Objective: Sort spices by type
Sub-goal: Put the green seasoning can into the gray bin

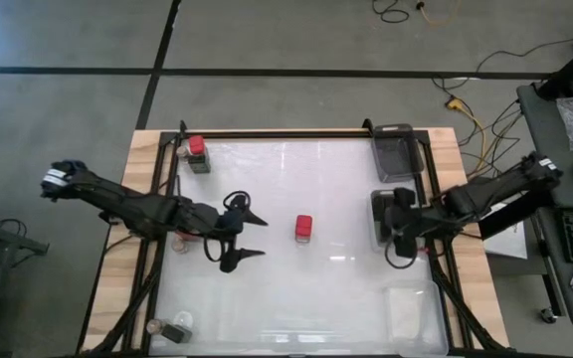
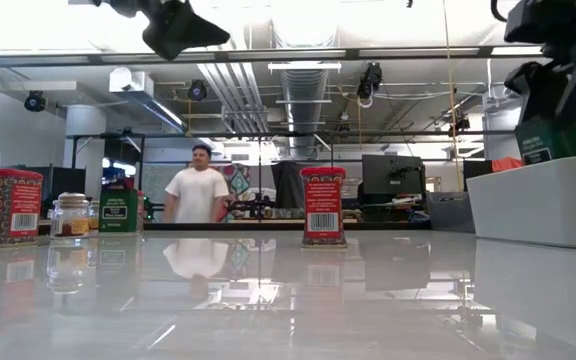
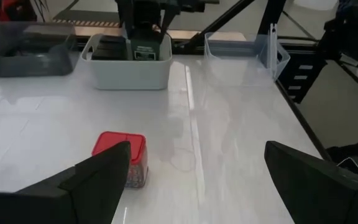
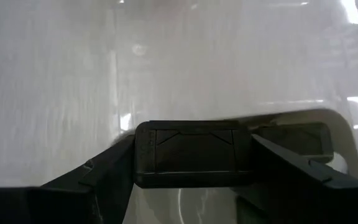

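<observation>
From above, my right gripper (image 1: 402, 221) hangs over the right-side tray (image 1: 378, 231), while my left gripper (image 1: 248, 237) gapes wide left of the red block (image 1: 303, 227). Wrist-on, my right fingers (image 4: 98, 177) clamp a black block (image 4: 193, 152).

- Middle of the tabletop (image 1: 346, 288) is wide open, only a lone red spice block (image 1: 303, 228) stands there.
- Right edge is crowded: grey bin (image 1: 398, 151), white bin (image 3: 130, 65), clear tray (image 3: 244, 57).
</observation>
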Controlling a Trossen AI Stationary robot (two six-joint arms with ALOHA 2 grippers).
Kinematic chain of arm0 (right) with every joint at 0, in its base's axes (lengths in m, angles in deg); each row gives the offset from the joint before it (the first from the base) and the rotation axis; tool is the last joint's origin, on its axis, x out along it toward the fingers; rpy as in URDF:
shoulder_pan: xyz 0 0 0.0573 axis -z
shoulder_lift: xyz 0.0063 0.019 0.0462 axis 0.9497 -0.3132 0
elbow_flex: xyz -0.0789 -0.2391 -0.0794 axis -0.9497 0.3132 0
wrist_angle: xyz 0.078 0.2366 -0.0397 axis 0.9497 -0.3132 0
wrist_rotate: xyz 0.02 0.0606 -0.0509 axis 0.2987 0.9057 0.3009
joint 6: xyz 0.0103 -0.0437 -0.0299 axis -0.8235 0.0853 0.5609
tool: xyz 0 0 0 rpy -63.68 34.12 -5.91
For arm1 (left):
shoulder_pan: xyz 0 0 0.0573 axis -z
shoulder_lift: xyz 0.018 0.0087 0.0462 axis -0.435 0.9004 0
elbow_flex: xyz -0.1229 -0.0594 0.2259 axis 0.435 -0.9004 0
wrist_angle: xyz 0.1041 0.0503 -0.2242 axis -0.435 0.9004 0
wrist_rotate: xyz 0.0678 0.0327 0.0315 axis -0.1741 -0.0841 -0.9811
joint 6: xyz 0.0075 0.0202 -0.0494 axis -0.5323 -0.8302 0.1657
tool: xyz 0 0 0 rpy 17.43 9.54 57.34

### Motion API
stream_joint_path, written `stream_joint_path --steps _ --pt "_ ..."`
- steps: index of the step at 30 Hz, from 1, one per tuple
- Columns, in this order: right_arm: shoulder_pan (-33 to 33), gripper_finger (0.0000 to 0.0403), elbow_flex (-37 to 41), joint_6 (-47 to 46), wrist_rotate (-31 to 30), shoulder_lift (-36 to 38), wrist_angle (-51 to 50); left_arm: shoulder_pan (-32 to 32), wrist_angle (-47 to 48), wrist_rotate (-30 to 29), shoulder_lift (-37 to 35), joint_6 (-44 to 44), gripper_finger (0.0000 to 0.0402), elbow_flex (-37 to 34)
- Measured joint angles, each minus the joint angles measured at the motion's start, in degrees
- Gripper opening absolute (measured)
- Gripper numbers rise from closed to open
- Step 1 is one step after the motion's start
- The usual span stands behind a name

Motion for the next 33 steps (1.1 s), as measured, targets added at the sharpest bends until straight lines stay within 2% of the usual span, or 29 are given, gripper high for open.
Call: stream_joint_path --steps 6,12,20,27,33 --pt "1.2 0.0266 0.9 -1.5 0.1 -0.3 0.6 0.2 -3.0 0.4 2.7 -0.4 0.0354 0.0" --pt "1.2 0.028 1.4 -1.2 1.3 -1.9 1.1 1.6 -3.3 3.7 2.5 -2.7 0.0354 0.0" --pt "1.2 0.0266 1.6 -0.4 2.8 -7.7 1.5 6.0 -3.3 4.1 2.3 -4.5 0.0354 0.0" --pt "1.2 0.0293 1.4 -0.6 1.7 -11.6 1.5 9.4 -2.9 4.2 1.9 -4.5 0.0354 0.0" --pt "1.2 0.0285 0.8 -0.8 1.0 -11.5 1.3 9.7 -2.4 4.3 1.6 -4.3 0.0354 0.0"
